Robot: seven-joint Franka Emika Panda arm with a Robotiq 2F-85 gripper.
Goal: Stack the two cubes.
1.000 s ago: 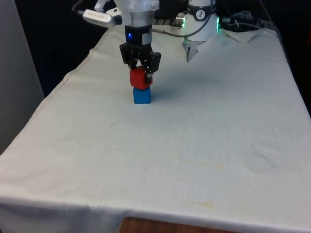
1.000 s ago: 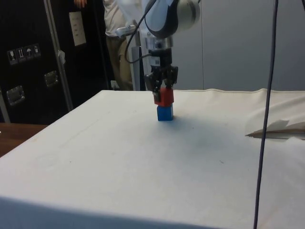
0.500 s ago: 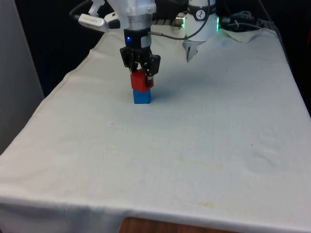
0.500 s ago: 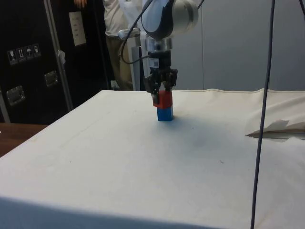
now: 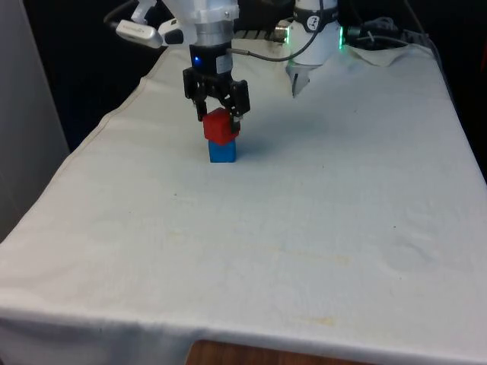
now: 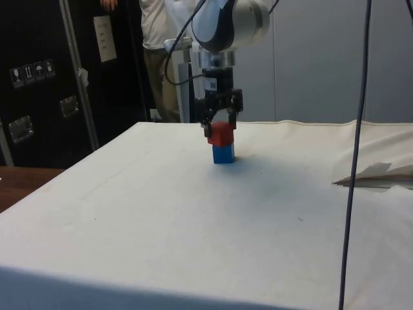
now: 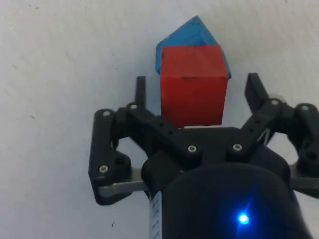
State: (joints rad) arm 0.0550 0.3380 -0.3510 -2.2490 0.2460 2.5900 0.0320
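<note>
Two small hard-edged cubes with matte, plain faces stand as one stack on the wrinkled white cloth, in the upper left of the front view and just right of centre in the upper half of the side view: one red cube resting on one blue cube. In the wrist view the red cube sits turned relative to the blue cube beneath it, so blue corners stick out past its edges. The white arm reaches straight down over the stack, its black gripper pointing at the table. The two fingers are spread wide, one on each side of the red cube with cloth showing in the gaps, gripping nothing. In the side view the gripper straddles the cube's top.
</note>
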